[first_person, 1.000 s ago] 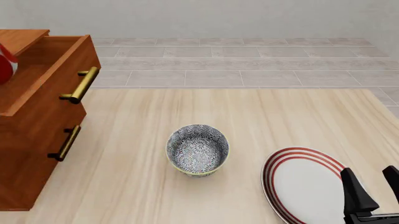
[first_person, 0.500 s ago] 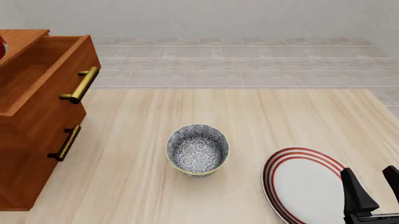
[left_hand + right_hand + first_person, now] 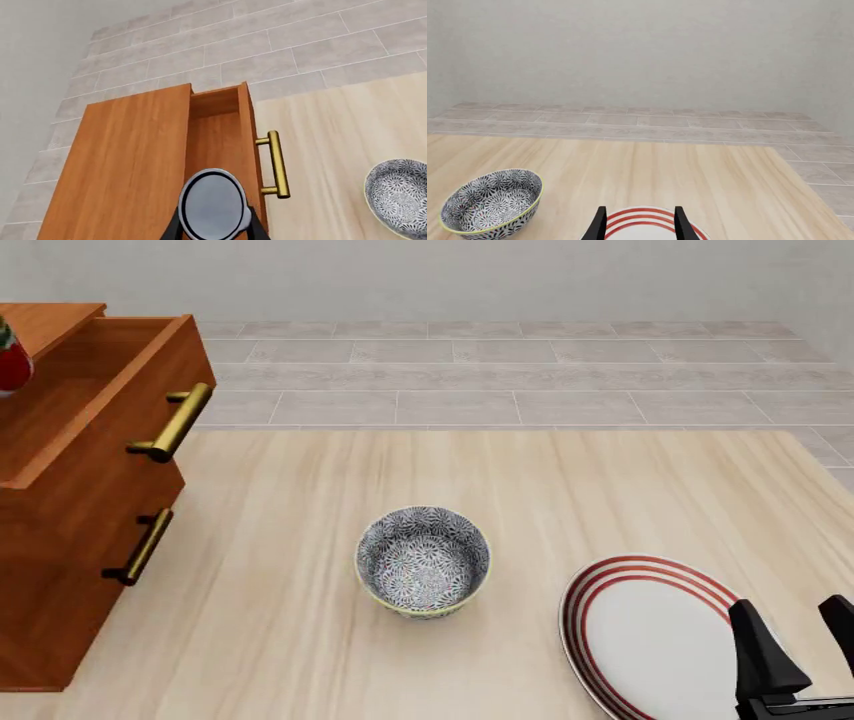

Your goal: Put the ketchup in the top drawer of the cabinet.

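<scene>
Ketchup (image 3: 213, 205) clamped in my left tool (image 3: 213, 231), over the open top drawer (image 3: 217, 135).
Held above for release; right tool (image 3: 638, 224) apart, idle.

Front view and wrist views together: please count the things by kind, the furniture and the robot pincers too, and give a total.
Cabinet: 1
Drawers: 2, top drawer open, lower drawer closed
Ketchup: 1, held in the left pincer
Bowl: 1
Plate: 1
Pincers: 2, the right pincer is open and empty
Total: 8
</scene>
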`<action>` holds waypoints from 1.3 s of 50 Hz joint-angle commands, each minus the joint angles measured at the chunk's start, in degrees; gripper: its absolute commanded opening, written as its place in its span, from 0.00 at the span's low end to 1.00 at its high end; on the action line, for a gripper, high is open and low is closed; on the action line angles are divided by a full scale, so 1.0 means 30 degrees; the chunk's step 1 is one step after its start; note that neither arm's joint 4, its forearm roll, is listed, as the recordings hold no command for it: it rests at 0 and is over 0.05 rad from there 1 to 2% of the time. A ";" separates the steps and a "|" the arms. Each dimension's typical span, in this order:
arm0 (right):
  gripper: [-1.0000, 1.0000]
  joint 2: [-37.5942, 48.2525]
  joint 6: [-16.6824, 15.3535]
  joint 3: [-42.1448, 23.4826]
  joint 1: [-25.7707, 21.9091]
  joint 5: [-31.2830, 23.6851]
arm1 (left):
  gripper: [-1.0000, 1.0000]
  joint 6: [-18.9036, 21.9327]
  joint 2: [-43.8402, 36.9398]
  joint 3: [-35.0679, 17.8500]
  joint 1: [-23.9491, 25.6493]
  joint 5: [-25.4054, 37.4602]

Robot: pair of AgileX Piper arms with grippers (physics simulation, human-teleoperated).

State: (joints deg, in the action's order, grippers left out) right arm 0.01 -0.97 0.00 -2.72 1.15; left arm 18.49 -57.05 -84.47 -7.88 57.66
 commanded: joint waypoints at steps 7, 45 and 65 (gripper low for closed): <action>1.00 0.0000 0.0000 0.0000 0.0000 0.0000 | 0.00 0.0368 -0.1042 0.1291 -0.1308 -0.1760; 1.00 0.0000 0.0000 0.0000 0.0000 0.0000 | 0.00 -0.0115 -0.2417 0.2628 -0.0767 -0.2925; 1.00 0.0000 0.0000 0.0000 0.0000 0.0000 | 0.00 0.0024 -0.3174 0.2002 -0.1062 -0.2884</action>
State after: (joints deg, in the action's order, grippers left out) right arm 0.01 -0.97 0.00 -2.72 1.15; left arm 17.16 -65.66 -77.78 -10.77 49.19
